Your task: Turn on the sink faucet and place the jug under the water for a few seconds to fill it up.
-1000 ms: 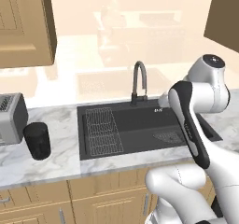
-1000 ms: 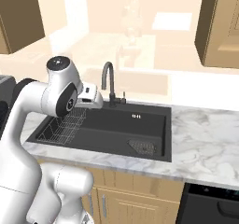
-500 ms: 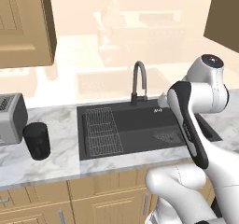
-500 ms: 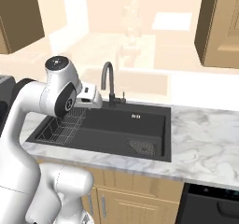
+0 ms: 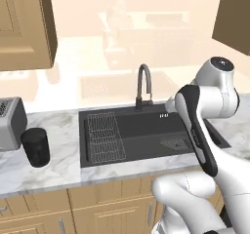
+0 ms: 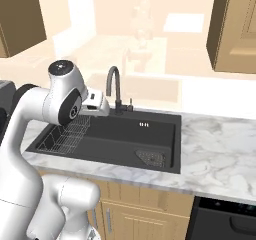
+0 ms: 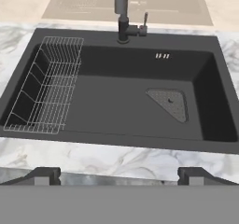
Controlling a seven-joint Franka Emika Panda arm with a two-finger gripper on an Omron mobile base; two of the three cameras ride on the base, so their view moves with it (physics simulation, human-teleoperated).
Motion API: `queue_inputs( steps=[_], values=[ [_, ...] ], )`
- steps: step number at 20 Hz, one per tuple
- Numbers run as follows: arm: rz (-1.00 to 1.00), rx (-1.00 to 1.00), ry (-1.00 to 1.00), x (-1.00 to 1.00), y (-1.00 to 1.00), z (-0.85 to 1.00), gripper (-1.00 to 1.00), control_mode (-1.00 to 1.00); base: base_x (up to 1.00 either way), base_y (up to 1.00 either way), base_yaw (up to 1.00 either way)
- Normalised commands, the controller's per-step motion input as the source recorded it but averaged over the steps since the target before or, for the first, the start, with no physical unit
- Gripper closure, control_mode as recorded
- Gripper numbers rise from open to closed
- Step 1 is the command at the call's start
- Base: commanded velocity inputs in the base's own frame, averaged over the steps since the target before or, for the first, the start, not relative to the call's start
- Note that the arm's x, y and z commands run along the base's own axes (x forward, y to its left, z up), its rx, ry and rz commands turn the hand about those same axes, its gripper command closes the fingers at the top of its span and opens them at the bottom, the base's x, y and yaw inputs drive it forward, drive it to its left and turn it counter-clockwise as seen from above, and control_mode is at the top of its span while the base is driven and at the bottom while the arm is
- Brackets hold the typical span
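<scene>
The dark gooseneck sink faucet (image 5: 144,84) (image 6: 115,86) stands behind the black sink (image 5: 141,130) (image 6: 125,134). Seen from the hand, the faucet (image 7: 122,13) rises at the top centre, its small lever (image 7: 144,20) upright on the right side. Water is out of view; the basin (image 7: 112,101) looks dry. The black jug (image 5: 35,146) stands on the marble counter left of the sink, far from the hand. My gripper (image 7: 120,176) hovers over the sink's front rim, open and holding nothing. The white hand (image 6: 97,104) sits in front of the faucet.
A wire rack (image 5: 105,135) (image 7: 46,87) fills the sink's left part; a drain grate (image 5: 173,143) (image 7: 169,102) lies at its right. A silver toaster (image 5: 10,123) stands behind the jug. Wooden wall cabinets (image 5: 24,23) hang above. Marble counter (image 6: 220,144) stretches right of the sink.
The arm has shifted only slightly toward the sink. The gripper stays open, and faucet and jug have not moved.
</scene>
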Motion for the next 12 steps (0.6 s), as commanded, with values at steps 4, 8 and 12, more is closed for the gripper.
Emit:
queue_inputs(
  steps=[4,8,12],
  values=[
    [0.0,0.0,0.0,0.0,0.0,0.0,-1.0,1.0,0.05,-0.27,0.04],
    [0.0,0.0,0.0,0.0,0.0,0.0,-1.0,1.0,0.02,-0.23,0.04],
    [0.0,0.0,0.0,0.0,0.0,0.0,-1.0,1.0,0.01,-0.12,0.03]
  ],
)
